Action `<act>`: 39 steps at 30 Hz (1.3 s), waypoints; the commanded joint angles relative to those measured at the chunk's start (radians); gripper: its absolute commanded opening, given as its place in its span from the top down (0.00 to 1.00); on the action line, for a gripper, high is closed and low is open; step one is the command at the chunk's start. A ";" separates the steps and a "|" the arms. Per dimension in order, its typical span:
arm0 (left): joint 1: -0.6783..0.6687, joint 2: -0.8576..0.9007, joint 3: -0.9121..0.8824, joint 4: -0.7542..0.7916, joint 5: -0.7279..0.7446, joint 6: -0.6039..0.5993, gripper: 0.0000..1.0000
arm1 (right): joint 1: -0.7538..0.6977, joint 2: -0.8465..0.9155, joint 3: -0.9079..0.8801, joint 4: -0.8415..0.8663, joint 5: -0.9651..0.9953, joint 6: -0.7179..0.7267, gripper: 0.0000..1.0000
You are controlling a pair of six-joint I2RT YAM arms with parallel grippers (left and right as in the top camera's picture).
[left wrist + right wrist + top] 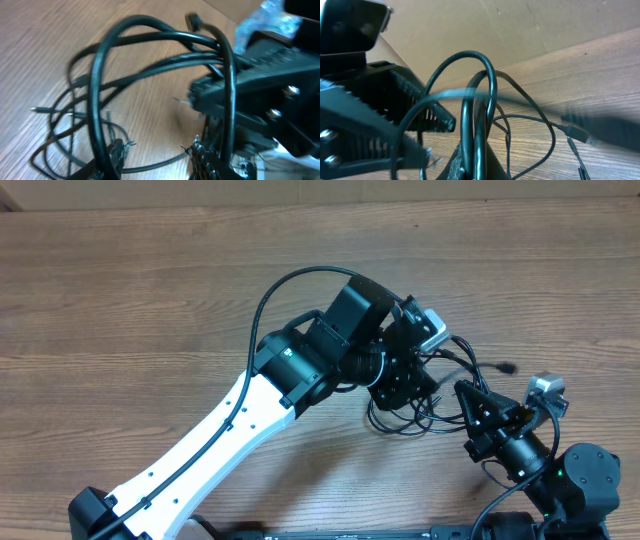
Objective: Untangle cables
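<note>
– Table [150, 280] of brown wood, and on it?
– White left arm [230, 425] reaching to the middle; its left gripper [157, 150] has fingers spread apart, black loops draped around them.
– The cables [405, 420]?
– One tangle right of centre, raised, hanging above the wood.
– And the right gripper [466, 394]?
– Just beside the left, fingers pinched together on a strand.
– Smallest?
– A plug [506, 367], sticking out rightward.

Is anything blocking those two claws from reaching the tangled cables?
Nothing visible does. The cables pass between the fingers of the open left claw, and the right claw appears closed on a loop of them.
</note>
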 commanded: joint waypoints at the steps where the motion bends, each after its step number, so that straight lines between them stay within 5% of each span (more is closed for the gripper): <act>1: -0.006 0.003 0.023 -0.003 0.090 0.064 0.58 | -0.002 -0.010 0.012 -0.005 0.025 -0.003 0.96; 9: -0.006 0.003 0.023 -0.002 0.110 0.063 0.68 | -0.002 -0.010 0.012 -0.028 0.072 -0.003 0.96; 19: -0.006 0.003 0.023 -0.020 0.244 0.076 0.48 | -0.002 -0.010 0.012 -0.032 0.088 -0.002 0.96; 21: -0.006 0.003 0.023 -0.021 0.245 0.076 0.58 | -0.002 -0.010 0.012 -0.032 0.088 -0.002 0.96; 23: -0.004 0.003 0.023 -0.018 0.238 0.076 0.88 | -0.002 -0.010 0.012 -0.032 0.088 -0.002 0.94; 25: -0.001 0.003 0.023 -0.018 0.195 0.074 0.96 | -0.002 -0.010 0.012 -0.032 0.088 -0.003 0.84; 29: 0.011 0.003 0.023 -0.018 0.078 0.030 0.96 | -0.002 -0.010 0.012 -0.035 0.088 -0.003 0.23; 31: 0.019 0.002 0.023 -0.018 0.021 -0.013 0.96 | -0.002 -0.010 0.012 -0.037 0.089 -0.003 0.05; 39: 0.074 0.002 0.023 -0.018 -0.014 -0.072 0.96 | -0.002 -0.010 0.012 -0.044 0.097 -0.003 0.00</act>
